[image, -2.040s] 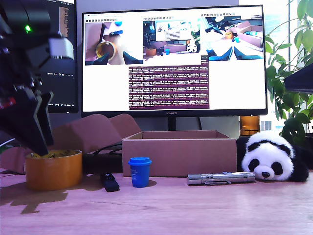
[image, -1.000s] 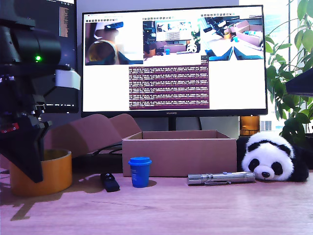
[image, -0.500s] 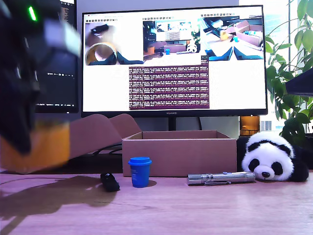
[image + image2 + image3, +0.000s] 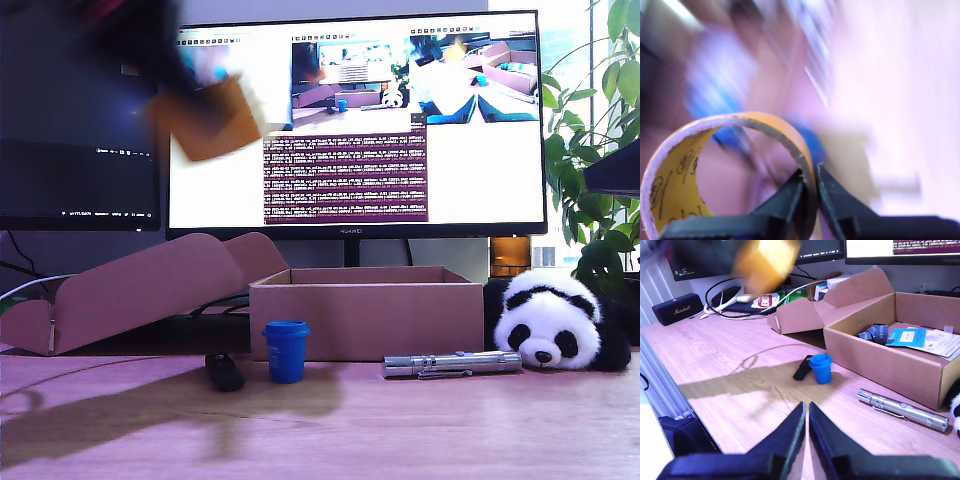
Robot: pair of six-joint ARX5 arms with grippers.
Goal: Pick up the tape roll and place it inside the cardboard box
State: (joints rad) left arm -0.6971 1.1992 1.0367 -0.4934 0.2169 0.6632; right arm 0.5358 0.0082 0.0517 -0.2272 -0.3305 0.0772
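The tape roll (image 4: 215, 120) is an orange-brown blur in the air in front of the monitor, at the exterior view's upper left, well above the table. A blurred dark arm (image 4: 150, 40) carries it. In the first wrist view my first gripper (image 4: 810, 181) is shut on the wall of the tape roll (image 4: 677, 172), one finger inside the yellowish core and one outside. The cardboard box (image 4: 365, 312) stands open-topped at mid table, lower and further toward the exterior view's right than the roll. My second gripper (image 4: 806, 410) is shut on nothing above bare table, short of the cardboard box (image 4: 875, 357).
A blue cup (image 4: 286, 351) and a small black object (image 4: 224, 371) stand before the box. A silver flashlight (image 4: 452, 364) lies beside them and a plush panda (image 4: 555, 325) at the exterior view's right. A slanted cardboard piece (image 4: 130, 290) leans behind. Papers lie inside the box.
The tape roll left the table at the exterior view's left and rose up and to the right with the first gripper shut on it. The second gripper stayed still.
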